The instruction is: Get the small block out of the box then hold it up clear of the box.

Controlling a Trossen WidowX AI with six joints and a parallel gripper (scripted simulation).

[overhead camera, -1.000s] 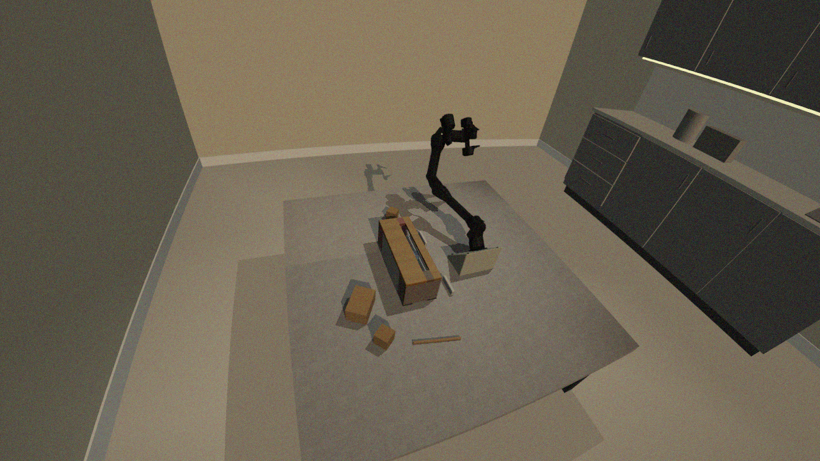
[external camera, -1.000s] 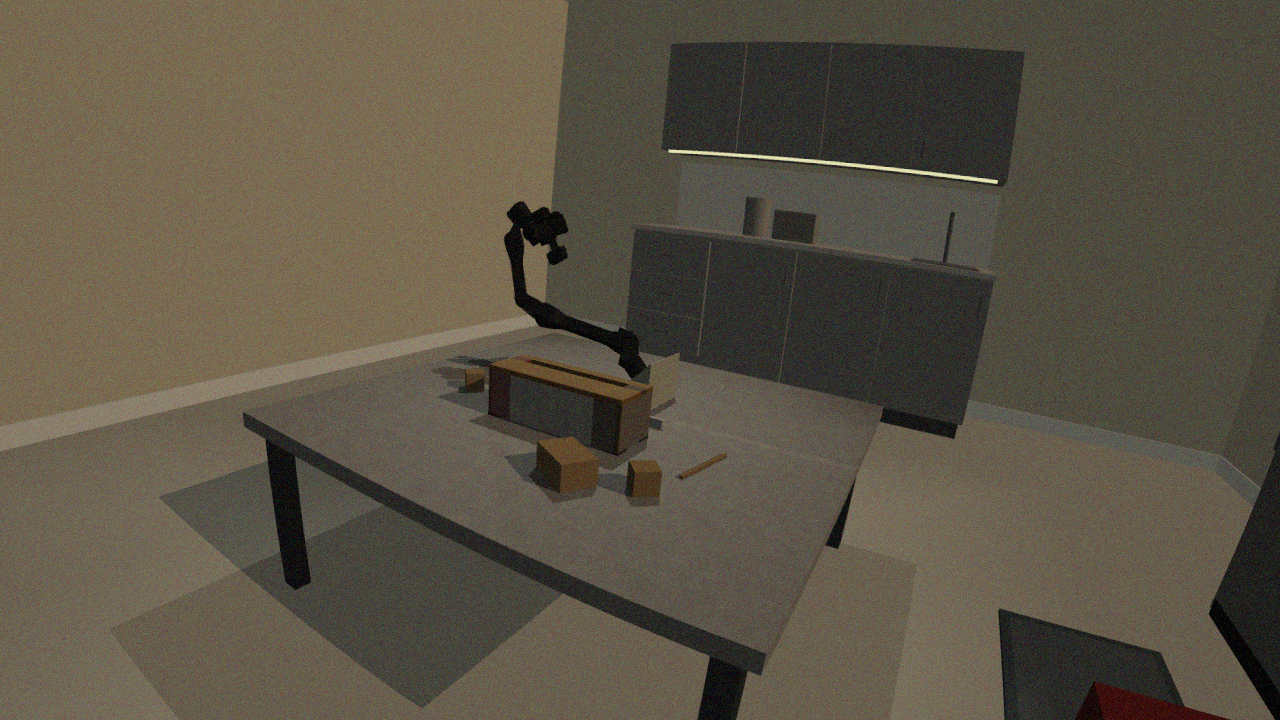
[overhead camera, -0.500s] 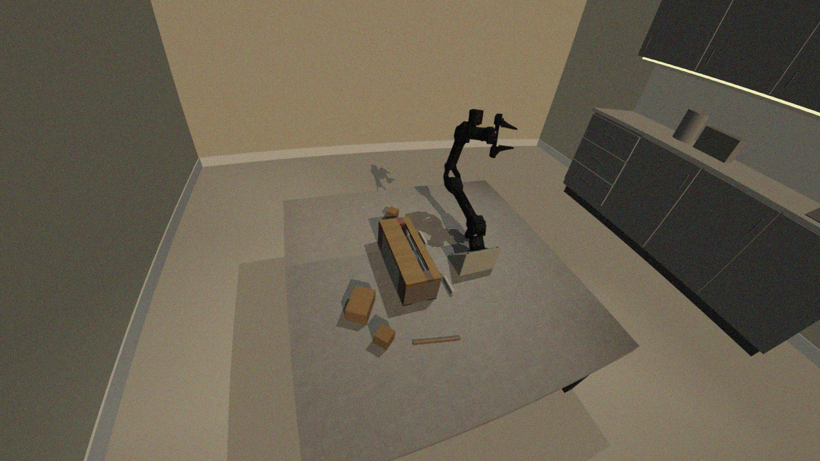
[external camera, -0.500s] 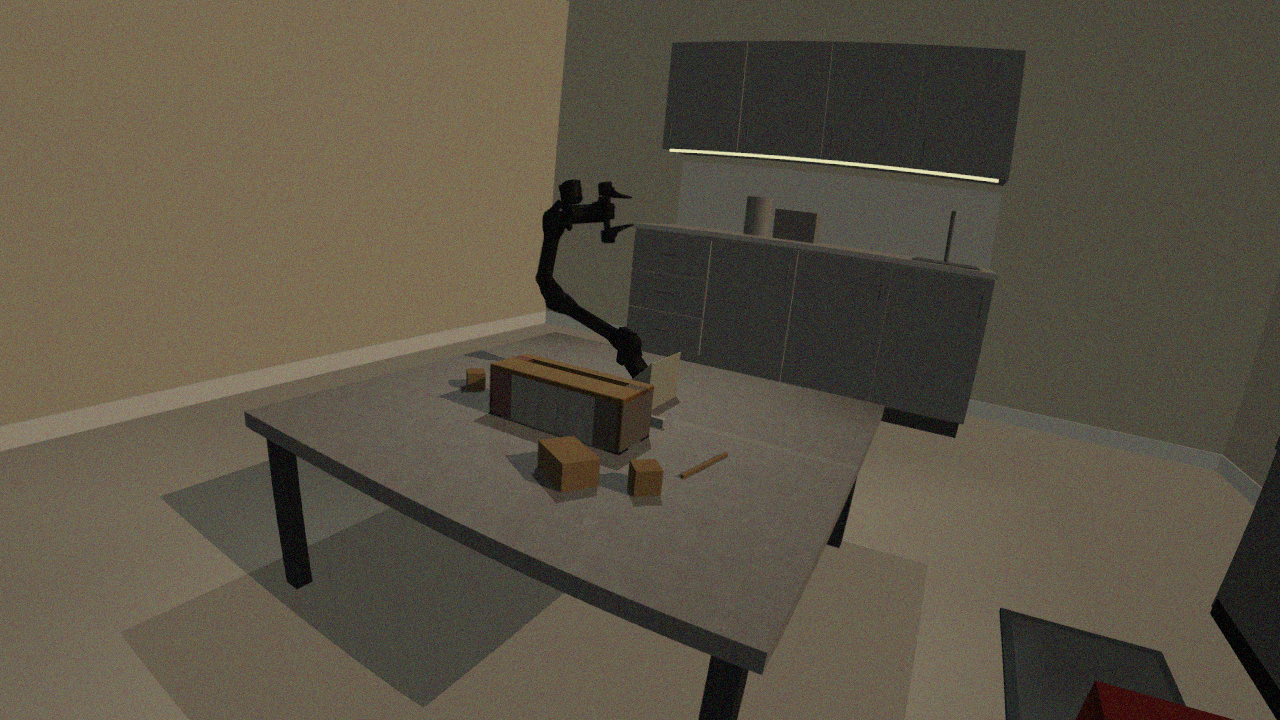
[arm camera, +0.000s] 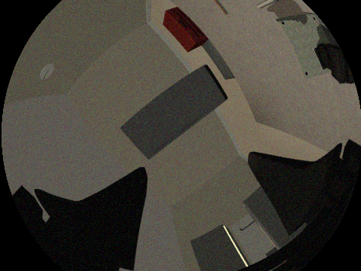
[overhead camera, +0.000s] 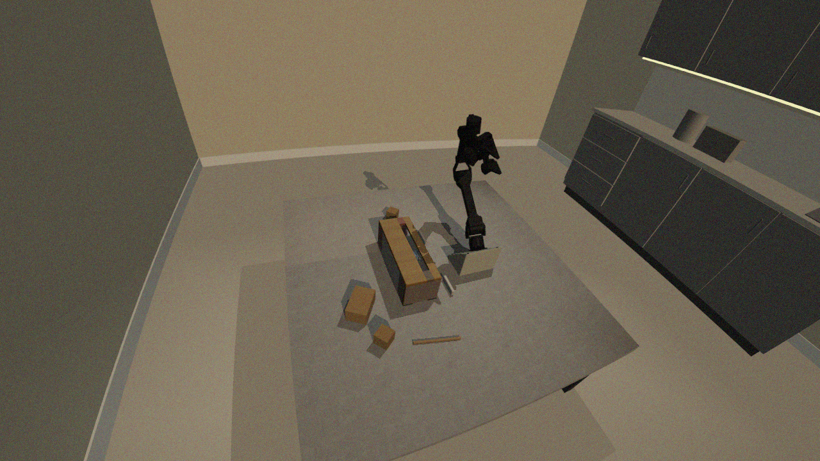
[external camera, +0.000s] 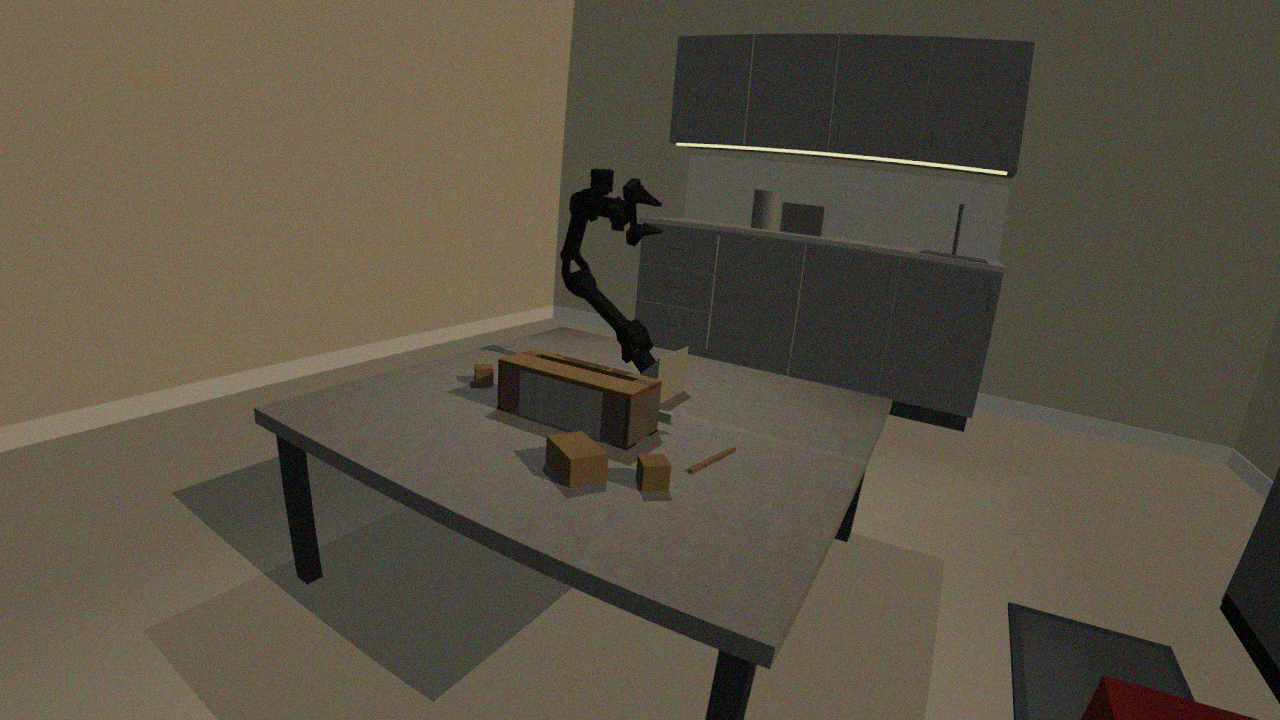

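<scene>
The wooden box [overhead camera: 421, 291] [external camera: 644, 414] stands upright on the table, with a long slot in its top and a clear front between dark reddish end panels. I cannot make out a block on the shelf inside. My gripper [overhead camera: 499, 164] [external camera: 660, 216] [arm camera: 200, 167] is open and empty, high above the table and well above the box, on the side away from the clear front. The wrist view looks out into the room and does not show the box.
A small wooden block [overhead camera: 392, 212] [external camera: 483, 374] lies beyond the box's far end. A larger block [overhead camera: 360, 305] [external camera: 577, 461], a small cube [overhead camera: 384, 336] [external camera: 654, 472] and a thin stick [overhead camera: 436, 340] [external camera: 712, 460] lie nearer. A pale upright panel [overhead camera: 480, 261] [external camera: 673, 374] stands by the arm's base.
</scene>
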